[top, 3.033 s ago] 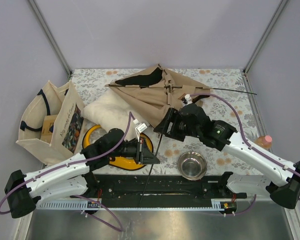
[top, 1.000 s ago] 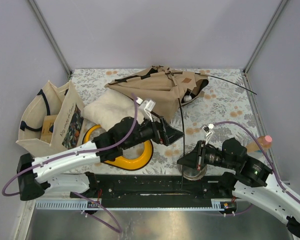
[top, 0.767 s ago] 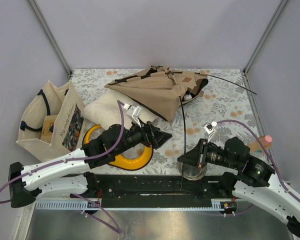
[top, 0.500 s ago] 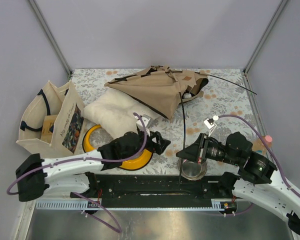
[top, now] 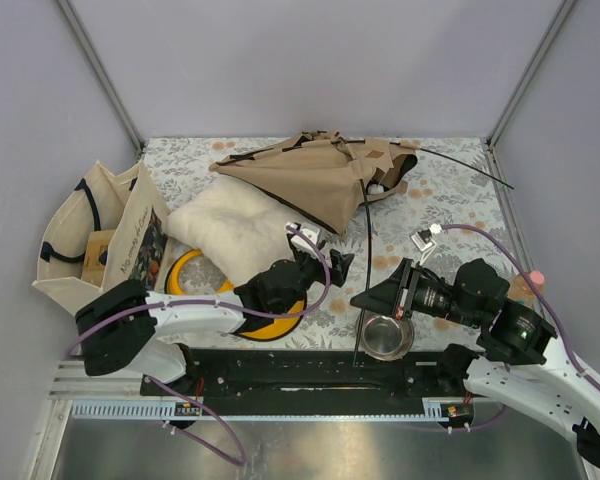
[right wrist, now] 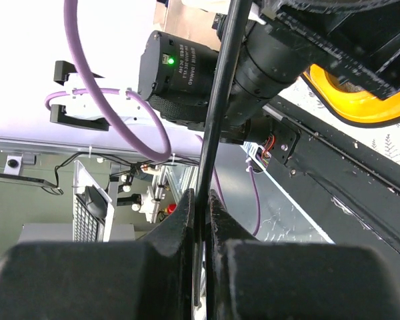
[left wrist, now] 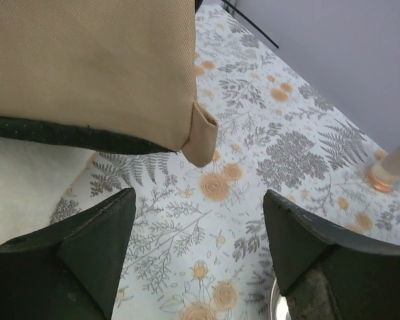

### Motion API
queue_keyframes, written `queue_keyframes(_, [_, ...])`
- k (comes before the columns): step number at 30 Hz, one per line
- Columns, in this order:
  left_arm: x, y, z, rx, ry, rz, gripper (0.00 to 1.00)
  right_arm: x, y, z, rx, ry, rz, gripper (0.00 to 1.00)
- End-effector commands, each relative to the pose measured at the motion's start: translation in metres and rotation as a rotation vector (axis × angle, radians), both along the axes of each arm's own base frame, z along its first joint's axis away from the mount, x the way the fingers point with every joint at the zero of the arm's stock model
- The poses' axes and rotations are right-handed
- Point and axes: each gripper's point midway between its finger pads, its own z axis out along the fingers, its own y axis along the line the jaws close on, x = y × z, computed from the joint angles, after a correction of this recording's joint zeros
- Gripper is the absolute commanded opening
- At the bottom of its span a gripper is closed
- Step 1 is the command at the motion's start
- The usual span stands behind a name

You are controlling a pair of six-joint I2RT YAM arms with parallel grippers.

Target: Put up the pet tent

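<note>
The pet tent (top: 310, 180) lies collapsed at the back of the table, tan canvas with a black floor edge (left wrist: 60, 132). One thin black pole (top: 366, 240) runs from it toward the near edge. My right gripper (top: 365, 298) is shut on that pole (right wrist: 219, 93), which passes between its closed fingers (right wrist: 187, 213). Another pole (top: 465, 172) sticks out to the back right. My left gripper (top: 338, 262) stands open just in front of the tent. In the left wrist view, nothing lies between the left gripper's (left wrist: 199, 200) fingers, and a tan corner loop (left wrist: 201, 137) hangs just beyond them.
A white fluffy cushion (top: 235, 230) lies left of the tent, partly over a yellow ring (top: 183, 266). A printed tote bag (top: 100, 240) stands at the far left. A steel bowl (top: 385, 338) sits under the right gripper. A bottle (top: 533, 280) stands by the right wall.
My left arm has reached farther toward the back of the table and its jaws have narrowed a little. My right gripper has lifted away from the bowl, now holding the pole.
</note>
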Motion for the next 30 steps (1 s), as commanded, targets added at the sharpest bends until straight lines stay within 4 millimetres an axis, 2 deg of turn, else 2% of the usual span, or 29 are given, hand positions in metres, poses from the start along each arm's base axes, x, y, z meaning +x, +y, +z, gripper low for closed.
queue_keyframes(1, [0.019,-0.006,0.043,-0.111,-0.108,0.084,0.77,0.011,-0.005,0.048,0.113,-0.107,-0.071,0.0])
queue_keyframes(5, [0.026,-0.015,0.044,-0.095,-0.12,0.086,0.65,0.011,-0.005,0.051,0.117,-0.102,-0.072,0.0])
queue_keyframes(10, [0.035,-0.022,0.044,-0.08,-0.123,0.093,0.57,0.011,-0.004,0.053,0.122,-0.102,-0.066,0.0])
queue_keyframes(15, [0.044,-0.021,0.038,-0.055,-0.117,0.111,0.44,0.01,-0.005,0.052,0.131,-0.097,-0.068,0.0])
queue_keyframes(27, [0.049,-0.022,0.012,-0.004,-0.09,0.094,0.43,0.013,-0.008,0.049,0.131,-0.1,-0.093,0.0])
queue_keyframes(30, [0.051,-0.02,0.011,-0.009,-0.088,0.102,0.34,0.013,-0.008,0.047,0.128,-0.096,-0.095,0.0])
